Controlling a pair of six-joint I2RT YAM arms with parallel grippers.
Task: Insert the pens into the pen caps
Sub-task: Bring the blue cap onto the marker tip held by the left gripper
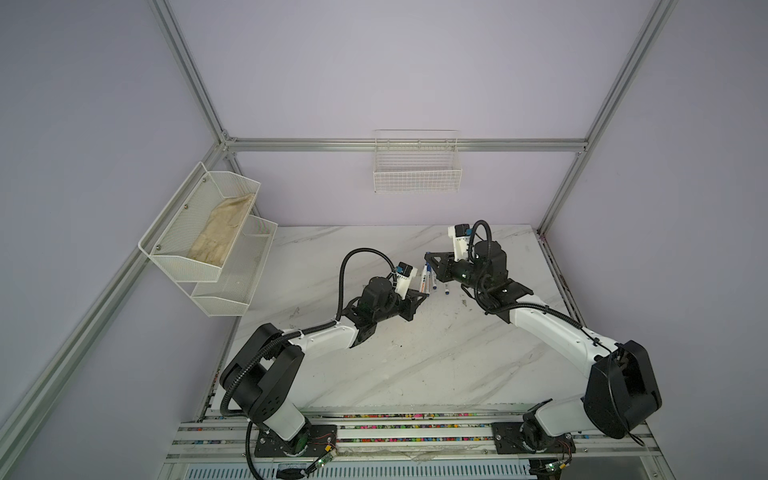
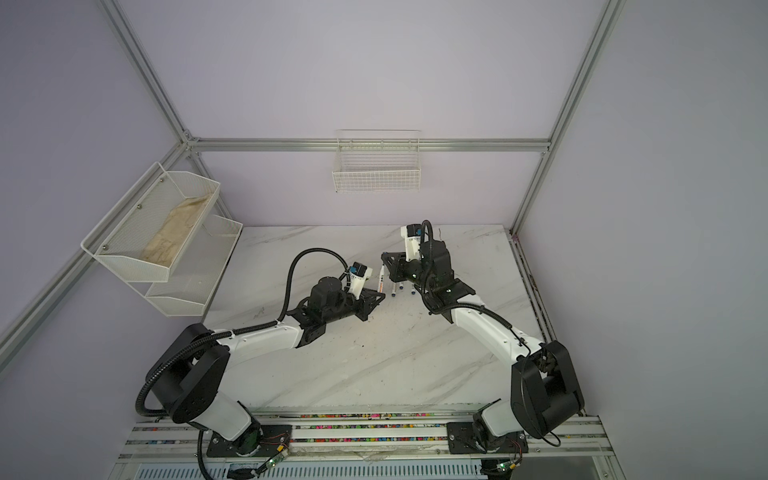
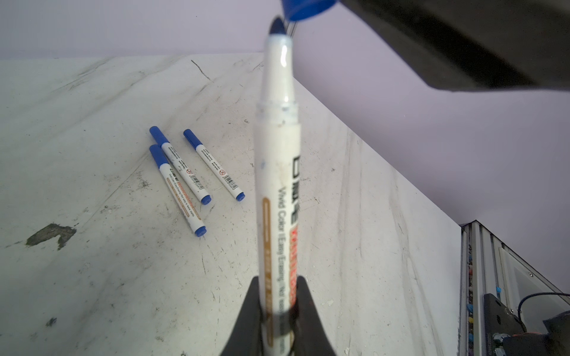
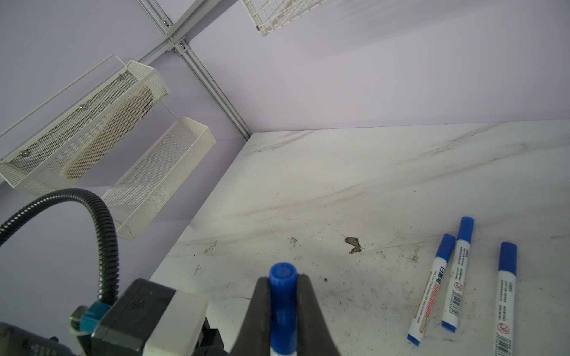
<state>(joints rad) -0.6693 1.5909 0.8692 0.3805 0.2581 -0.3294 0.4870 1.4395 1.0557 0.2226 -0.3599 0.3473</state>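
The two arms meet over the back middle of the white marble-patterned bench (image 1: 415, 365), gripper to gripper, both well clear of its surface.

The left gripper (image 3: 278, 289) is clamped on the lower barrel of a slim white marker pen (image 3: 277, 185) with dark lettering and an orange band. The pen is held up off the bench, and its bare dark-blue tip points away from the gripper. The right gripper (image 4: 283, 286) is closed around a short dark-blue plastic pen cap (image 4: 283, 296), which is also in the air above the bench.

In the left wrist view the cap's open end sits just beside the pen's tip. The tip looks to be at the rim rather than inside, but the blur there stops me telling whether the two touch.

Three capped white marker pens (image 3: 181, 166) lie flat on the back middle of the bench, close under the right gripper. Each has a blue cap on one end and a blue plug at the other. They lie roughly parallel. Two are so close that I cannot tell if they touch, and the third lies a little apart.

A dark scuffed stain (image 3: 51, 234) marks the bench surface near them.
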